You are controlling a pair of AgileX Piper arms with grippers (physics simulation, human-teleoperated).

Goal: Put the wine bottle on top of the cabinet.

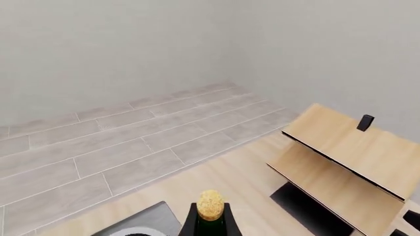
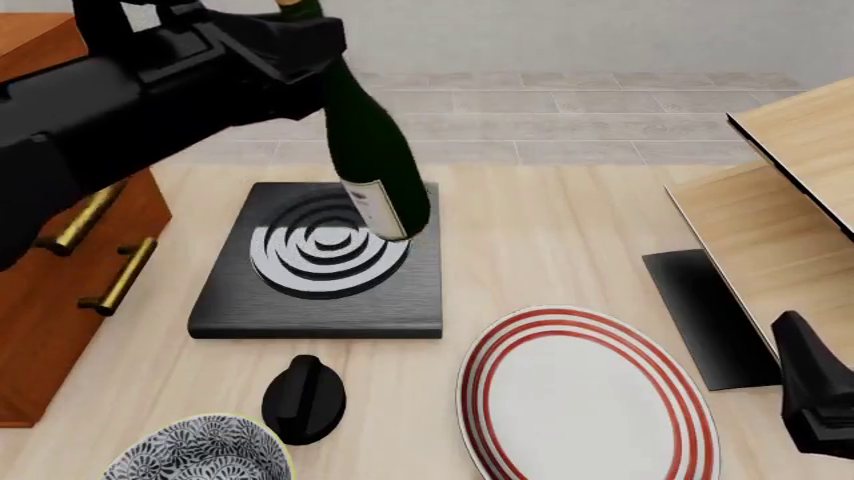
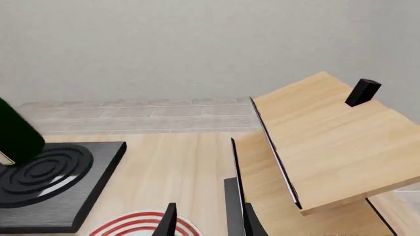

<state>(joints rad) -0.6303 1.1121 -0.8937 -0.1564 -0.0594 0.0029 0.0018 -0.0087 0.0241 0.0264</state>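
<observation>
**Bottle in the air over the black slab, neck leaning left**

The left gripper [image 2: 287, 45] is clamped on the upper part of the wine bottle [image 2: 371, 150], and the bottle hangs above the black slab [image 2: 320, 300] with its white ring pattern, base low over the rings; whether it touches them I cannot tell. Its long axis tilts: cork end up and toward the left, label end down and to the right. In the left wrist view the cork [image 1: 210, 204] pokes up between the fingers.

The cabinet [image 2: 54, 270] stands at the table's left edge, brass handles facing the slab, just beside it.

The patterned bowl [image 2: 200, 455] and the red-striped plate [image 2: 587, 395] near the front both look bare inside. A black knob [image 2: 304, 398] sits between them.

The right gripper [image 3: 203, 219] hovers low at the right with its fingers apart, next to the pale wooden shelf [image 2: 787, 210].
</observation>
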